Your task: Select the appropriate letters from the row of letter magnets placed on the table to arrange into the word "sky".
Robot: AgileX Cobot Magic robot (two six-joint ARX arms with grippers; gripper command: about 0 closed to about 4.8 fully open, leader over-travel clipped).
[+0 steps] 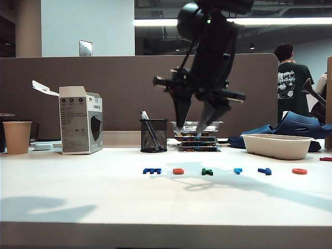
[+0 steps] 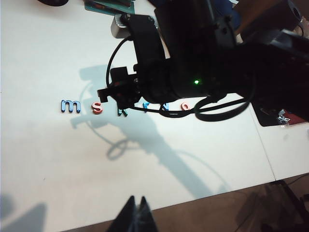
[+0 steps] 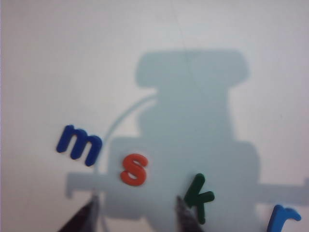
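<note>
The row of letter magnets lies on the white table (image 1: 78, 192): a dark blue m (image 1: 152, 170), an orange-red s (image 1: 178, 170), a green k (image 1: 207, 171), a light blue letter (image 1: 237, 170), a dark blue y (image 1: 265, 170) and an orange-red o (image 1: 299, 170). My right gripper (image 1: 190, 129) hangs open well above the s and k, fingers pointing down. In the right wrist view the right gripper (image 3: 136, 203) is empty, with the s (image 3: 133, 169) just beyond its gap and the k (image 3: 200, 195) beside one finger. My left gripper (image 2: 136, 203) is shut and empty over the table's near edge.
Along the back stand a paper cup (image 1: 17, 137), a white carton (image 1: 80, 120), a mesh pen holder (image 1: 153, 135), a stack of flat trays (image 1: 197, 140) and a white oblong dish (image 1: 277, 146). A grey partition rises behind them.
</note>
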